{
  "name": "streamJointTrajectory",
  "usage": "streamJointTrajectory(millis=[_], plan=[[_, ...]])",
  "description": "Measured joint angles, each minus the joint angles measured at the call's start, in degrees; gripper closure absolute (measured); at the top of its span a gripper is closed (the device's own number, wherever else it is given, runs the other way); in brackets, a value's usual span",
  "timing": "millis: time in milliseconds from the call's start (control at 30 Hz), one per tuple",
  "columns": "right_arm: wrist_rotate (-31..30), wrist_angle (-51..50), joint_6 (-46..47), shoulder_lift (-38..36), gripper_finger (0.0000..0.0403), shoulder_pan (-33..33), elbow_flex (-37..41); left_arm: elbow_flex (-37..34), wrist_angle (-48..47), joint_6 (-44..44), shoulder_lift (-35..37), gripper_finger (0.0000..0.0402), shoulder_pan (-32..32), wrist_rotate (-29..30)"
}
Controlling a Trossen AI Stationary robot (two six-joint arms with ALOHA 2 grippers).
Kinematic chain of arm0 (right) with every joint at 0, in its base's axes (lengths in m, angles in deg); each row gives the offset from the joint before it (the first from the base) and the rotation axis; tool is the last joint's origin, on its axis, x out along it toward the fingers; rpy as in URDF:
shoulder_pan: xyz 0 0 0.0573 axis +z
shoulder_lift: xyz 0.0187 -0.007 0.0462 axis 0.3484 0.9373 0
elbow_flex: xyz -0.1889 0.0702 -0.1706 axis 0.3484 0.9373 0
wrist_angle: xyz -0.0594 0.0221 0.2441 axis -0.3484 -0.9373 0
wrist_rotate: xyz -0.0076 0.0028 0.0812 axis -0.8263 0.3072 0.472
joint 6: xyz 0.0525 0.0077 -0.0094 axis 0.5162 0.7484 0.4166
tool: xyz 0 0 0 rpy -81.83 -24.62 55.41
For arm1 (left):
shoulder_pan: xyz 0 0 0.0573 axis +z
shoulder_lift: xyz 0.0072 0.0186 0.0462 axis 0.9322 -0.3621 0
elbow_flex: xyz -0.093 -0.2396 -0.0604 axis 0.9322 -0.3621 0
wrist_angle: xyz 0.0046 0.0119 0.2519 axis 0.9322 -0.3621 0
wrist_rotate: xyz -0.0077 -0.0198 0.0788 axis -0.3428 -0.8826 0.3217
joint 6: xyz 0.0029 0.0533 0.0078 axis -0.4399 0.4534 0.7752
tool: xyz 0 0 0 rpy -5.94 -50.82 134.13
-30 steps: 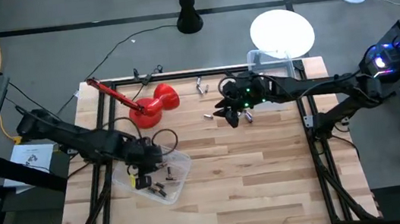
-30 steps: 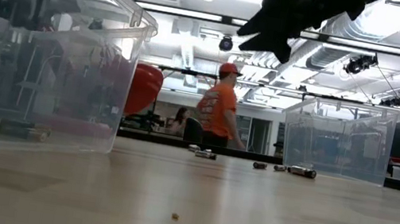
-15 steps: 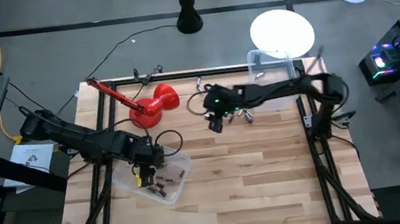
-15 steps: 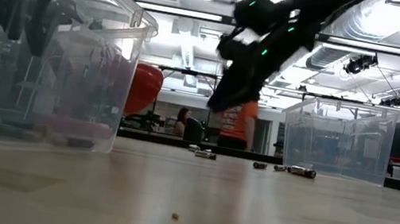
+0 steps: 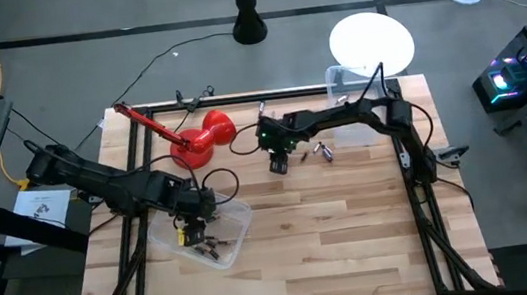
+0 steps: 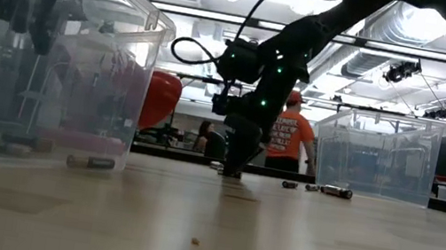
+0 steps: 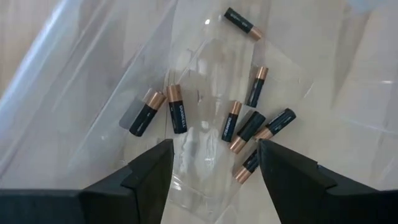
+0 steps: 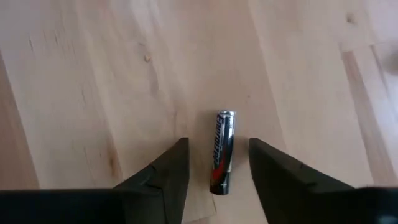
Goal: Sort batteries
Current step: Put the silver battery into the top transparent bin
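My left gripper [image 5: 191,233] hangs open over the clear bin [image 5: 226,235] at the table's front left. It points down, with nothing between its fingers [image 7: 149,168]. Several black-and-copper batteries [image 7: 177,111] lie on the bin's floor. My right gripper [image 5: 277,164] is down at the table's middle rear, pointing down and open. Its fingers [image 8: 174,162] stand on either side of a silver battery [image 8: 221,152] that lies flat on the wood, with a gap on each side. More loose batteries [image 5: 322,150] lie just right of it.
A red desk lamp stands at the back left, behind the bin. A second clear bin [image 6: 379,159] stands at the back right, beside a white round lamp [image 5: 372,43]. Two more batteries [image 5: 265,115] lie near the far edge. A person in orange [image 6: 288,140] stands beyond the table.
My right gripper has swung toward the table's left and come down to the tabletop, tipping from slanted to pointing steeply down, and now straddles the silver battery. One more battery now lies on the floor of the front-left bin, below my left gripper.
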Motion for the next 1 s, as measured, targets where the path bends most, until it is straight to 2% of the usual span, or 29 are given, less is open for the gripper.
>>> streamJointTrajectory(millis=[67,167,200,300,400,500,667,900,1000], plan=[[0.82,-0.54,0.03,0.24,0.0286,-0.06,-0.04,0.44,-0.06,1.01,0.04,0.0175,0.11,0.38],[1.7,-0.86,-0.13,-1.27,0.0374,-0.04,0.22,1.8,-1.14,4.3,0.0,0.0175,0.78,2.04],[2.39,-1.89,0.04,-2.32,0.0384,-0.04,0.2,2.48,-1.94,5.52,0.0,0.0175,1.2,2.88],[2.06,-4.86,1.47,-7.02,0.0386,-0.08,-0.9,4.7,-4.9,8.43,0.02,0.0175,2.7,6.84],[-0.62,-6.91,1.41,-15.13,0.0395,-0.78,-2.36,7.04,-6.81,10.68,0.32,0.0175,4.54,10.52],[-6.16,-10.76,2.58,-22.69,0.0397,-2.36,-2.35,8.67,-6.2,12.76,1.49,0.0175,6.73,12.95],[-14.67,-23.02,8.13,-33.91,0.0398,-6.85,-2.34,9.81,-2.64,14.01,4.07,0.0175,10.95,16.69],[-24.81,-40.5,17.1,-40.94,0.0399,-10.96,-2.27,9.83,3.99,18.78,6.36,0.0175,16.56,16.88],[-25.9,-45.73,20.07,-41.08,0.0398,-12.54,-2.23,9.83,4.95,20.85,6.49,0.0175,18.16,16.74]])
